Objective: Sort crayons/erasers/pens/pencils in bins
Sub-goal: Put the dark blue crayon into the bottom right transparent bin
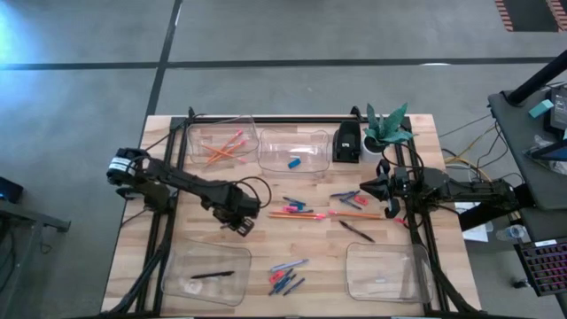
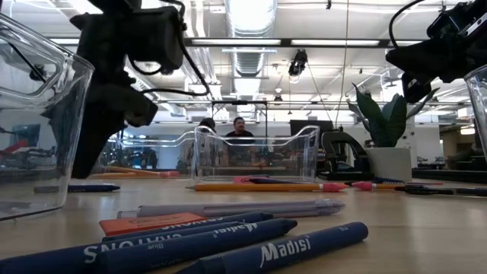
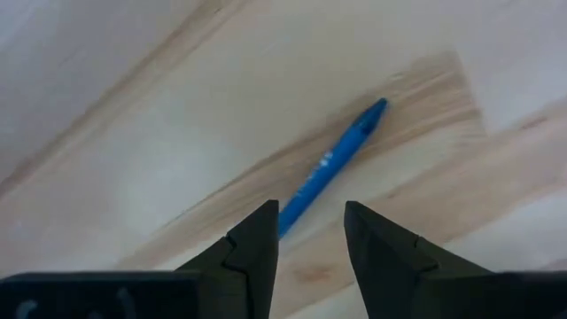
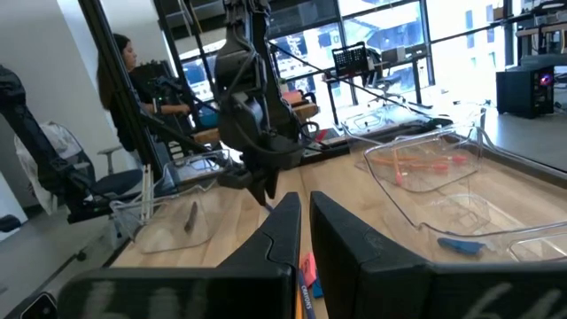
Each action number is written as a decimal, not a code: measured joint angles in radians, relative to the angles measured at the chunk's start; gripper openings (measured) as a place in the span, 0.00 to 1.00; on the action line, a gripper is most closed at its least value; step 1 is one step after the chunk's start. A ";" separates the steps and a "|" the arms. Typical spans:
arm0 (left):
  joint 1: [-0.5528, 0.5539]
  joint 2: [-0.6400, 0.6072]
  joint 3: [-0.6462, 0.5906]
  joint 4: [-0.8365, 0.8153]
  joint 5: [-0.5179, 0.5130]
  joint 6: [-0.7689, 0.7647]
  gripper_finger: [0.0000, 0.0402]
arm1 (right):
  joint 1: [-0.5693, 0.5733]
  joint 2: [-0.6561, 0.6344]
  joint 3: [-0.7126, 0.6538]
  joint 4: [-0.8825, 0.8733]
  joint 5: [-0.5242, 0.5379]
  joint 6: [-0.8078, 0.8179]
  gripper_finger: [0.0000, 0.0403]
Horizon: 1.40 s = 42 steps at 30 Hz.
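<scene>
A blue crayon is seen lying bare on the table just ahead of the left gripper (jaws parted, empty), its axis running toward one o'clock, the shut right gripper well apart.

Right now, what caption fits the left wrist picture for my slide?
The open left gripper hovers above a blue crayon lying on the wooden table.

Pencils in far-left bin; pen in near-left bin; eraser in far-middle bin.
</scene>
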 joint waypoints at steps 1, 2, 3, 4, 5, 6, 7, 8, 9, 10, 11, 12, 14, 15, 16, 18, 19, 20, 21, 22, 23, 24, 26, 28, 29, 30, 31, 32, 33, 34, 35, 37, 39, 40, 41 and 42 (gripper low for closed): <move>0.000 0.000 -0.007 0.002 -0.007 0.004 0.29 | 0.000 0.000 0.000 0.000 0.000 0.000 0.06; 0.000 0.000 -0.012 0.007 -0.011 0.006 0.29 | 0.000 0.000 0.000 0.000 0.000 0.000 0.06; 0.000 0.000 -0.015 0.011 -0.012 0.016 0.29 | 0.000 0.000 0.000 0.000 0.000 0.000 0.06; 0.000 0.000 -0.020 0.020 -0.012 0.021 0.29 | 0.000 0.000 0.000 0.000 0.000 0.000 0.06; 0.000 0.000 -0.025 0.029 -0.012 0.022 0.29 | 0.000 0.000 0.000 0.000 0.000 0.000 0.06; 0.000 0.000 -0.031 0.035 -0.012 0.023 0.29 | 0.000 0.000 0.000 0.000 0.000 0.000 0.06; 0.000 0.000 -0.038 0.038 -0.012 0.026 0.29 | 0.000 0.000 0.000 0.000 0.000 0.000 0.06; 0.001 0.000 -0.046 0.048 -0.012 0.031 0.29 | 0.000 0.000 0.000 0.000 0.000 0.000 0.06; 0.001 0.000 -0.057 0.068 -0.012 0.039 0.29 | 0.000 0.000 0.000 0.000 0.000 0.000 0.06; 0.002 0.000 -0.069 0.088 -0.011 0.049 0.29 | 0.000 0.000 0.000 0.000 0.000 0.000 0.06; 0.002 -0.002 -0.079 0.104 -0.010 0.064 0.29 | 0.000 0.000 0.000 0.000 0.000 0.000 0.06; 0.002 -0.004 -0.089 0.113 -0.010 0.081 0.29 | 0.000 0.000 0.000 0.000 0.000 0.000 0.06; 0.002 -0.005 -0.100 0.130 -0.010 0.133 0.28 | 0.000 0.000 0.000 0.000 0.000 0.000 0.06; 0.002 -0.006 -0.104 0.135 -0.014 0.153 0.28 | 0.000 0.000 0.000 0.000 0.000 0.000 0.06; 0.002 -0.006 -0.104 0.134 -0.023 0.159 0.26 | 0.000 0.000 0.000 0.000 0.000 0.000 0.06; 0.002 -0.005 -0.105 0.126 -0.038 0.167 0.23 | 0.000 0.000 0.000 0.000 0.000 0.000 0.06; 0.003 -0.005 -0.104 0.120 -0.042 0.181 0.21 | 0.000 0.000 0.000 0.000 0.000 0.000 0.06; 0.003 -0.005 -0.105 0.113 -0.045 0.200 0.18 | 0.000 0.000 0.000 0.000 0.000 0.000 0.06; 0.003 -0.004 -0.107 0.111 -0.052 0.213 0.15 | 0.000 0.000 0.000 0.000 0.000 0.000 0.06; 0.003 -0.004 -0.108 0.111 -0.059 0.226 0.12 | 0.000 0.000 0.000 0.000 0.000 0.000 0.06; 0.002 -0.004 -0.109 0.112 -0.068 0.237 0.09 | 0.000 0.000 0.000 0.000 0.000 0.000 0.06; 0.002 -0.003 -0.109 0.113 -0.078 0.248 0.06 | 0.000 0.000 0.000 0.000 0.000 0.000 0.06; 0.002 -0.003 -0.109 0.112 -0.091 0.265 0.02 | 0.000 0.000 0.000 0.000 0.000 0.000 0.06; 0.002 -0.007 -0.109 0.113 -0.099 0.273 0.03 | 0.000 0.000 0.000 0.000 0.000 0.000 0.06; 0.002 -0.009 -0.106 0.114 -0.104 0.290 0.03 | 0.000 0.000 0.000 0.000 0.000 0.000 0.06; 0.003 -0.012 -0.103 0.113 -0.109 0.307 0.03 | 0.000 0.000 0.000 0.000 0.000 0.000 0.06; 0.003 -0.015 -0.099 0.111 -0.114 0.312 0.03 | 0.000 0.000 0.000 0.000 0.000 0.000 0.06; 0.004 -0.018 -0.093 0.109 -0.125 0.314 0.03 | 0.000 0.000 0.000 0.000 0.000 0.000 0.06; 0.005 -0.024 -0.088 0.112 -0.155 0.315 0.03 | 0.000 0.000 0.000 0.000 0.000 0.000 0.06; 0.009 -0.029 -0.080 0.118 -0.198 0.319 0.03 | 0.000 0.000 0.000 0.000 0.000 0.000 0.06; 0.014 -0.037 -0.069 0.123 -0.221 0.323 0.03 | 0.000 0.000 0.000 0.000 0.000 0.000 0.06; 0.022 -0.060 -0.047 0.120 -0.263 0.343 0.03 | 0.000 0.000 0.000 0.000 0.000 0.000 0.06; 0.035 -0.079 -0.024 0.128 -0.277 0.372 0.03 | 0.000 0.000 0.000 0.000 0.000 0.000 0.06; 0.044 -0.086 -0.013 0.139 -0.280 0.394 0.03 | 0.000 0.000 0.000 0.000 0.000 0.000 0.06; 0.053 -0.097 -0.002 0.148 -0.292 0.419 0.03 | 0.000 0.000 0.000 0.000 0.000 0.000 0.06; 0.061 -0.108 0.009 0.168 -0.309 0.444 0.03 | 0.000 0.000 0.000 0.000 0.000 0.000 0.06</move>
